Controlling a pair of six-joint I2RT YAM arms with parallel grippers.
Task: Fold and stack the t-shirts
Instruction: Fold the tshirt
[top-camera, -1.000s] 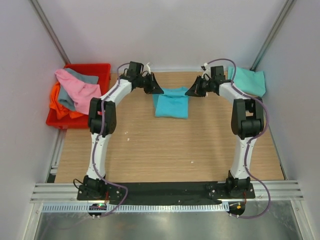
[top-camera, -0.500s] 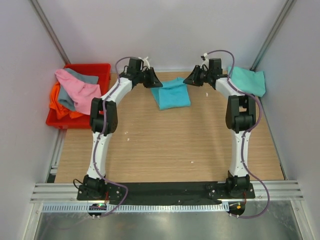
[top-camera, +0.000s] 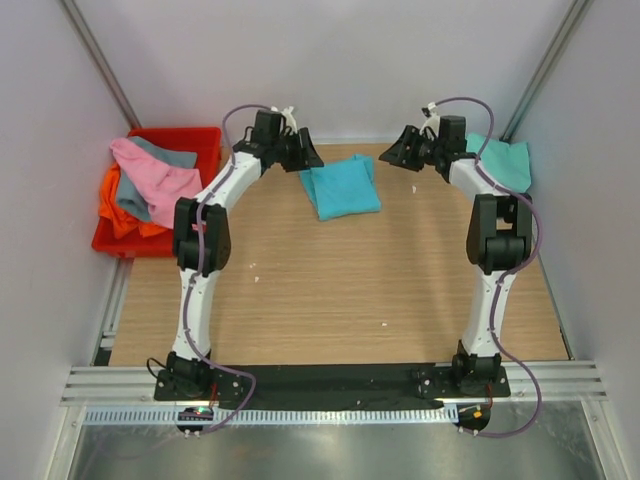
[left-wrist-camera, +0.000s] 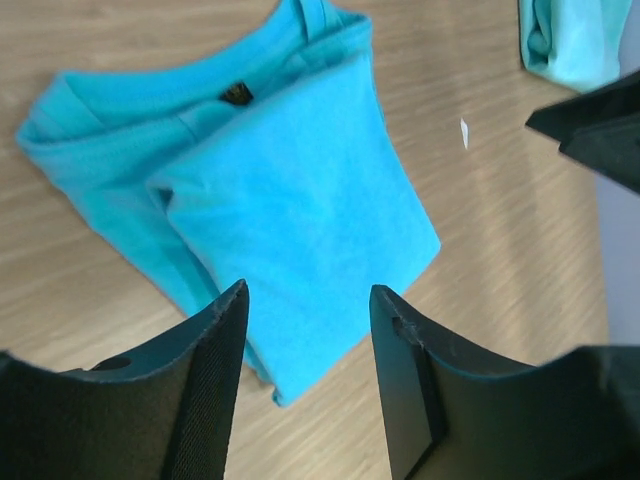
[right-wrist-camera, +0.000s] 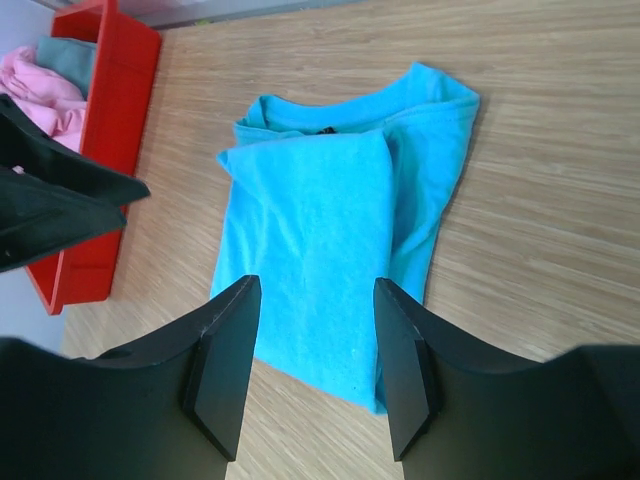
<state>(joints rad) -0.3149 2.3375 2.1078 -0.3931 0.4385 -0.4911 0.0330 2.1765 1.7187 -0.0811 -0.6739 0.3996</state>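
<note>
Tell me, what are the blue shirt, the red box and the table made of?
The blue shirt looks like soft, matte cloth: it folds and creases. The red box seems hard, smooth plastic, with stiff straight walls. The table looks like wood or wood-print board: pale grain lines.

The folded turquoise-blue t-shirt is soft, matt cloth with a smooth, fine knit. The pale table top is wood, matt, with a straight, close grain. The red crate is smooth plastic with a slight sheen, and the pink shirt is limp, dull cloth. The left gripper has matt black plastic fingers, faintly textured. The silvery grooved rail looks like bare metal.
</note>
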